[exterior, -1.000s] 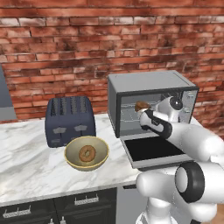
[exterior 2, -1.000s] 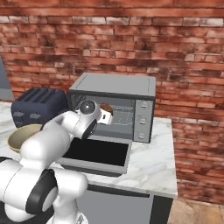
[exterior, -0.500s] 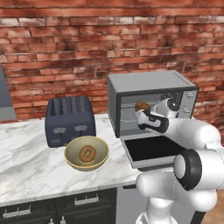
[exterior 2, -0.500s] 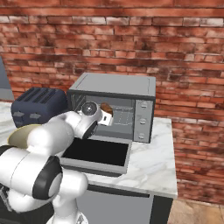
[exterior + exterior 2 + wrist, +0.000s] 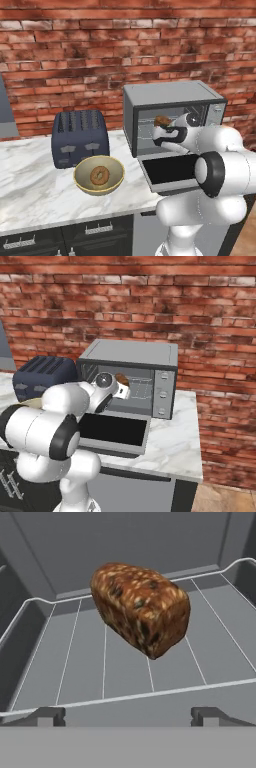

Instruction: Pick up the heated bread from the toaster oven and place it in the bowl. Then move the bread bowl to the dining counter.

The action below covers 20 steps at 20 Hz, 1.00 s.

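Note:
The heated bread (image 5: 140,607), a small brown loaf with a dark crust, lies on the wire rack inside the toaster oven (image 5: 170,95), whose glass door (image 5: 170,172) hangs down open. My gripper (image 5: 127,714) is open at the oven mouth, just in front of the bread (image 5: 161,120) and apart from it, with nothing between the fingertips (image 5: 50,714). From the right I see the hand (image 5: 120,388) at the oven (image 5: 130,353), short of the bread (image 5: 122,379). The yellowish bowl (image 5: 112,186) stands on the counter left of the oven, with a doughnut (image 5: 99,176) in it.
A dark blue slot toaster (image 5: 80,137) stands behind the bowl against the brick wall. All of this rests on a white marble counter (image 5: 30,195) over dark cabinets; I cannot tell whether it is the dining counter. The lowered door stops short of the counter's front edge.
The arm has folded in and the hand has edged a little closer to the bread in the oven. The gripper has stayed open; bread and bowl have not moved.

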### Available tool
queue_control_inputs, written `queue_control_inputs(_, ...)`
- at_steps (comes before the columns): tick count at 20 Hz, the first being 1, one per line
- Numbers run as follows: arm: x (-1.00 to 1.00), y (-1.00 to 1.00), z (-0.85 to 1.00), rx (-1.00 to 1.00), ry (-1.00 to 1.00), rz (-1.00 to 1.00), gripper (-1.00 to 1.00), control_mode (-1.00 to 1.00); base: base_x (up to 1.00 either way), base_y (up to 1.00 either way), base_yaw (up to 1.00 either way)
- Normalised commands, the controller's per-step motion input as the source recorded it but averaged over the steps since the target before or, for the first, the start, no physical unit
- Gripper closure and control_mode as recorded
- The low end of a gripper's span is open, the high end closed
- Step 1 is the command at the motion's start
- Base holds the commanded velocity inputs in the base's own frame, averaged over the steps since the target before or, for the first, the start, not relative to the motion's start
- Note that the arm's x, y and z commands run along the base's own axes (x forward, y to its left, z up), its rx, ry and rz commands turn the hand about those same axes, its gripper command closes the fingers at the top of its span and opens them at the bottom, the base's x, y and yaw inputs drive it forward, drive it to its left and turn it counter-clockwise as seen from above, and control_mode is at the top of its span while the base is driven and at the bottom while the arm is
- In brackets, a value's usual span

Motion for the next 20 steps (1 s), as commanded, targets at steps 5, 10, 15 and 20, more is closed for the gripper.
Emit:
queue_control_inputs(5,0.31,0.0,-0.03,0.0,0.0,0.0,-1.0,-1.0,0.0,0.0,0.0)
queue_control_inputs(10,0.15,0.0,-0.08,0.0,0.0,0.0,-1.0,-1.0,0.0,0.0,0.0)
queue_control_inputs(15,0.12,0.0,-0.19,0.0,0.03,0.0,-1.0,-1.0,0.0,0.0,0.0)
queue_control_inputs(20,0.2,0.0,-0.17,0.0,0.03,0.0,-1.0,-1.0,0.0,0.0,0.0)
